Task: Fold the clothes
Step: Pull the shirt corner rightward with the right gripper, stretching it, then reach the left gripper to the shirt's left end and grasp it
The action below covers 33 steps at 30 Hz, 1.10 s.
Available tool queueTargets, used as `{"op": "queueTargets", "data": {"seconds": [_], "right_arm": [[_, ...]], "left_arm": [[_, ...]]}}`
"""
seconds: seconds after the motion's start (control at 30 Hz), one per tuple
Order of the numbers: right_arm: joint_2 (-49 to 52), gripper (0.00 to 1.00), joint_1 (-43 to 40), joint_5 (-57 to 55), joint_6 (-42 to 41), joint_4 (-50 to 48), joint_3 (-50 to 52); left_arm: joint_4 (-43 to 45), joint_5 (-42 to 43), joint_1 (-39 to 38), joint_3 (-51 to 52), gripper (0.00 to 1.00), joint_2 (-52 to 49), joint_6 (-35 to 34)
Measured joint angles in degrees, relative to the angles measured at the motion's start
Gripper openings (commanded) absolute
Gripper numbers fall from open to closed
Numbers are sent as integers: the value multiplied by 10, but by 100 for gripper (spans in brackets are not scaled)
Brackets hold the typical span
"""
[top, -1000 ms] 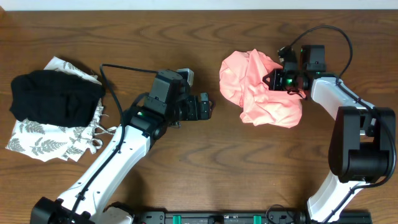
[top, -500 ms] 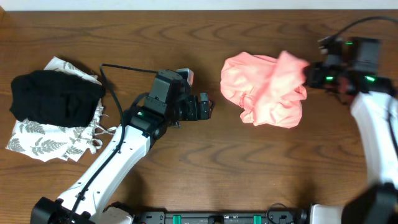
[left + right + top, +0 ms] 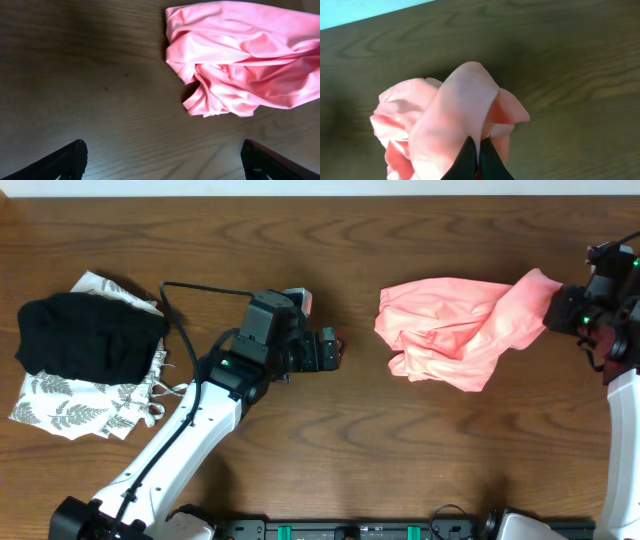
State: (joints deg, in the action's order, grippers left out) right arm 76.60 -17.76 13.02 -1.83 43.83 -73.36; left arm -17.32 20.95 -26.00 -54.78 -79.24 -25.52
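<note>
The clothes, a salmon-pink T-shirt (image 3: pixel 450 330), lie crumpled right of the table's middle, with one part stretched out toward the right edge. My right gripper (image 3: pixel 563 308) is shut on that stretched part at the far right. In the right wrist view the pink fabric (image 3: pixel 445 120) rises in a fold straight out of the pinched black fingertips (image 3: pixel 468 157). My left gripper (image 3: pixel 338 349) stands open over bare wood, well left of the shirt. In the left wrist view its two fingertips (image 3: pixel 70 157) sit far apart with nothing between them, and the T-shirt (image 3: pixel 240 65) fills the upper right.
A black folded garment (image 3: pixel 90 335) lies on a white leaf-print garment (image 3: pixel 85 405) at the far left. The left arm (image 3: pixel 190 430) crosses the lower left of the wooden table (image 3: pixel 330 440). The right arm (image 3: pixel 625 430) runs along the right edge.
My right gripper has pulled to the right, away from the pile, drawing a part of the shirt out with it and dragging the heap rightward. The left arm has not moved.
</note>
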Motion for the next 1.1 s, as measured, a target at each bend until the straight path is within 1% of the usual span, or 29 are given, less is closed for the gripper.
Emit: {"op": "queueTargets", "data": {"seconds": [0.1,0.2,0.3,0.4,0.47,0.57,0.6,0.63,0.7,0.93,1.1], "right_arm": [[0,1,0,0,0,0,0],[0,1,0,-1,0,1,0],[0,1,0,-1,0,5,0],[0,1,0,-1,0,12,0],[0,1,0,-1,0,16,0],[0,1,0,-1,0,16,0],[0,1,0,-1,0,16,0],[0,1,0,-2,0,17,0],[0,1,0,-2,0,17,0],[0,1,0,-2,0,18,0],[0,1,0,-2,0,18,0]], "left_arm": [[23,12,-21,0,98,-10,0],[68,18,-54,0,98,-39,-7],[116,25,-86,-1,98,-89,-49],[151,29,-100,-1,98,-125,-97],[197,35,-104,0,98,-144,-115],[291,57,-110,-1,99,-168,-130],[317,62,-113,-1,94,-174,-140],[343,66,-116,-2,93,-183,-154],[378,74,-123,-2,98,-200,-172],[409,87,-130,-2,98,-247,-236],[412,101,-128,-7,98,-269,-240]]}}
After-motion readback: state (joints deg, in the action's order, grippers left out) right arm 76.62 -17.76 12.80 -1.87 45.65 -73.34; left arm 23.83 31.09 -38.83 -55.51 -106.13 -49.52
